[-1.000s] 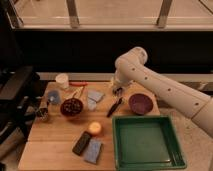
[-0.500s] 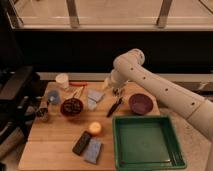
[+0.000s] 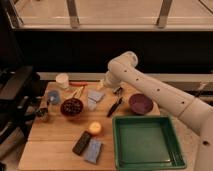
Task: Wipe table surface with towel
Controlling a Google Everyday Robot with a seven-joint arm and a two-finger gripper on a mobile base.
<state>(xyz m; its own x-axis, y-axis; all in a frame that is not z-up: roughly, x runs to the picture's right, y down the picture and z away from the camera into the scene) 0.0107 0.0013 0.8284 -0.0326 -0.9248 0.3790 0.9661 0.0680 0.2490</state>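
The towel (image 3: 94, 97), a small pale blue-grey folded cloth, lies on the light-brown wooden table surface (image 3: 55, 132) at the back middle. My white arm reaches in from the right. Its dark gripper (image 3: 118, 91) hangs just right of the towel, high over the planks, open and holding nothing. A black utensil (image 3: 115, 106) lies right below the gripper. The towel is not touched.
A green square tray (image 3: 174, 150) fills the front right, with a purple bowl (image 3: 140, 104) behind it. A dark bowl (image 3: 71, 106), white cup (image 3: 62, 80), orange ball (image 3: 95, 128), dark block (image 3: 81, 142) and flat blue-grey pad (image 3: 92, 150) crowd the left and front.
The arm has edged slightly left and down. The items on the table have not moved.
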